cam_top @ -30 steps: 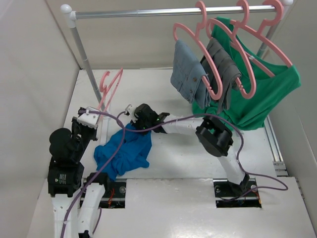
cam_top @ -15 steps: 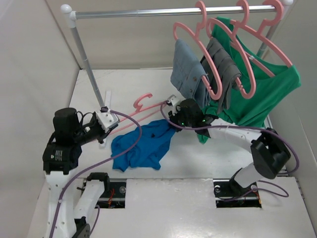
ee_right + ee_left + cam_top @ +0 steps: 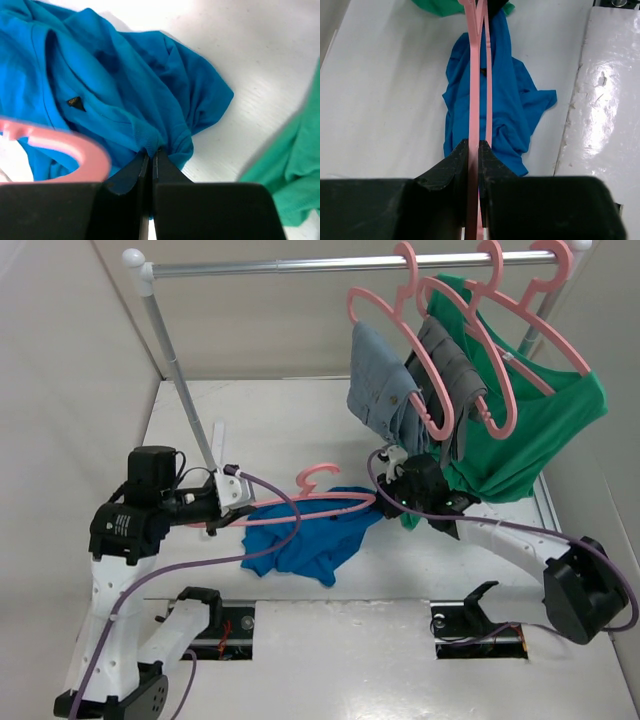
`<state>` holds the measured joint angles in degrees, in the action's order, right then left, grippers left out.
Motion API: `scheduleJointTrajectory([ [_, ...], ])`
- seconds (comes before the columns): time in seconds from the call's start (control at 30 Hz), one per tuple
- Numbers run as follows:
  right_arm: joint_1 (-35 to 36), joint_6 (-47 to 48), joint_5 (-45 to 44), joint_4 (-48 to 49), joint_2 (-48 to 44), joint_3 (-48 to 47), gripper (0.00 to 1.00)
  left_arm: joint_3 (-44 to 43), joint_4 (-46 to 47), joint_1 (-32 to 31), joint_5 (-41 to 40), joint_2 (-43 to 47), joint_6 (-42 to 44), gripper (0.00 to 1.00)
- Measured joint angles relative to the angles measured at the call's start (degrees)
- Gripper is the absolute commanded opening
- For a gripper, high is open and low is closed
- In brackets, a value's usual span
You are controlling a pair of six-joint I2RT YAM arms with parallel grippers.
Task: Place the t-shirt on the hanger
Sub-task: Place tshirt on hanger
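The bright blue t-shirt (image 3: 318,537) lies crumpled on the white table, its right end lifted toward my right gripper (image 3: 385,498), which is shut on a bunched fold of the t-shirt (image 3: 150,100). My right gripper's jaws (image 3: 151,156) pinch that cloth tightly. The bare pink hanger (image 3: 305,505) stretches level above the shirt, hook pointing up. My left gripper (image 3: 236,510) is shut on the hanger's left end. In the left wrist view the hanger (image 3: 475,90) runs edge-on from the left gripper (image 3: 474,146) out over the t-shirt (image 3: 510,110).
A clothes rail (image 3: 330,262) spans the back, its left post (image 3: 180,380) standing near my left arm. On it hang pink hangers with a denim garment (image 3: 380,390), a grey garment (image 3: 450,370) and a green shirt (image 3: 530,420). Walls close both sides.
My left arm swung the hanger from upright by the post to level over the shirt. My right gripper dragged the t-shirt's end rightward toward the green shirt.
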<state>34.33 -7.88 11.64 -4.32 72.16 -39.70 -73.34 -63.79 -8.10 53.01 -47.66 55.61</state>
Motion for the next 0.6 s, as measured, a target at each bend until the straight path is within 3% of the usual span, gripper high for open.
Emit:
scheduleJointTrajectory([
  [0.17,-1.31,-0.31,0.24,-0.22,-2.80,1.90,0.00,0.00,-0.63,-0.59,-0.13,-1.40,0.94,0.00],
  [0.6,5.55,3.21,-4.63,-4.57,-10.62,1.90,0.00,4.68,2.64,-0.59,-1.55,-4.94,2.54,0.00],
])
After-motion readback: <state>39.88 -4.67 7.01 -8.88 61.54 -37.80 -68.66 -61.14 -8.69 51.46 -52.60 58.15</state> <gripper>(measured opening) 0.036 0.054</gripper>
